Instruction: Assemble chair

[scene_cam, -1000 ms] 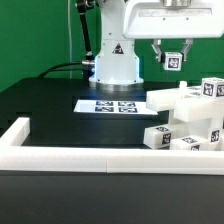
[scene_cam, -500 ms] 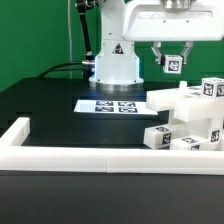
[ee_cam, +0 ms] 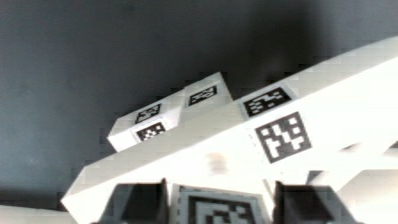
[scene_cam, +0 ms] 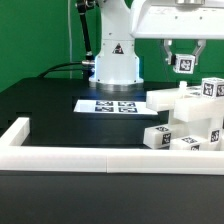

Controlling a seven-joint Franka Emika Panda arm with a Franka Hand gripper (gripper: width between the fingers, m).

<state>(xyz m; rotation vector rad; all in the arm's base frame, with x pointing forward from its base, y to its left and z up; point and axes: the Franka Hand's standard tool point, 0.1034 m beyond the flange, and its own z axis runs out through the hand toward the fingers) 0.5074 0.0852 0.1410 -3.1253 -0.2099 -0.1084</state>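
My gripper hangs high at the exterior view's right, shut on a small white tagged chair piece. In the wrist view the same piece sits between my two dark fingers. Below it lie the other white chair parts: a flat panel resting on stacked square blocks, and a tagged block in front. The wrist view shows a large tagged panel right under the gripper, well apart from it.
The marker board lies flat in front of the robot base. A long low white border rail runs along the front and turns back at the exterior view's left.
My gripper has moved toward the exterior view's right, carrying the small tagged piece. The parts on the table have not moved.
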